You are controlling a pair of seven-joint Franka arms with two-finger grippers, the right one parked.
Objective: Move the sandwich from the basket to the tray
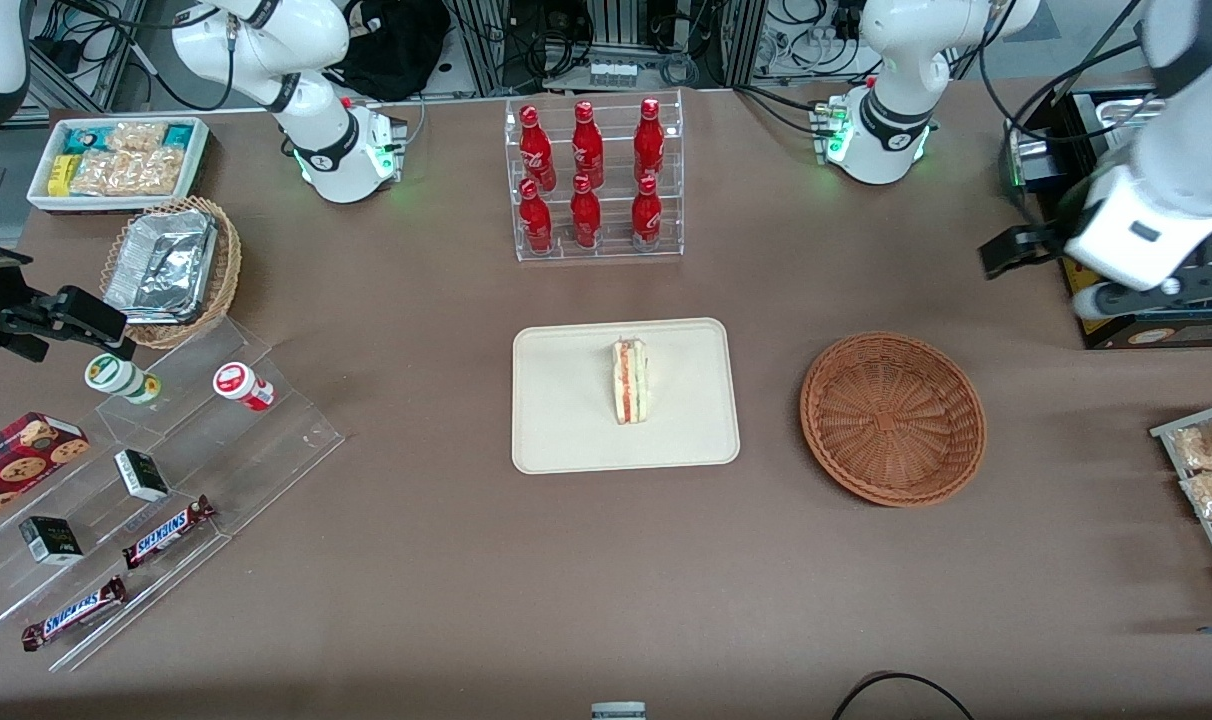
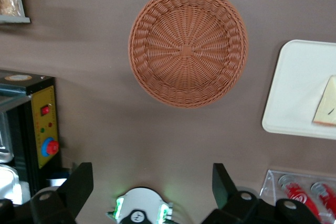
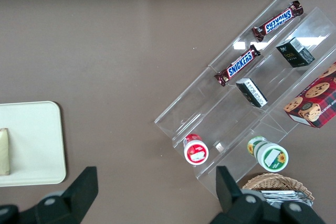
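Sandwich (image 1: pixel 630 380) lies on the tray (image 1: pixel 566 440), a little toward the basket's side of the tray's middle, with its cut edge and its red, orange and green layers facing up to the front camera. The tray is a cream rectangle with rounded corners and it sits on the brown table (image 1: pixel 466 600), nearer to the front camera than the clear rack of red bottles (image 1: pixel 594 178). In the left wrist view only one end of the tray (image 2: pixel 294 87) shows, with a pale piece of the sandwich (image 2: pixel 326 109) on it.

The basket (image 1: pixel 893 418) stands beside the tray, toward the working arm's end of the table, apart from it and not touching. It is round, reddish-brown wicker, and nothing is inside it; the left wrist view shows its whole woven bottom (image 2: pixel 188 46).

The gripper (image 1: pixel 1011 252) of the left arm hangs high at the working arm's end of the table, farther from the front camera than the basket and well apart from it, in front of a black box with a yellow panel (image 2: pixel 44 129). Its two black fingers (image 2: pixel 79 182) stand wide apart and hold nothing.
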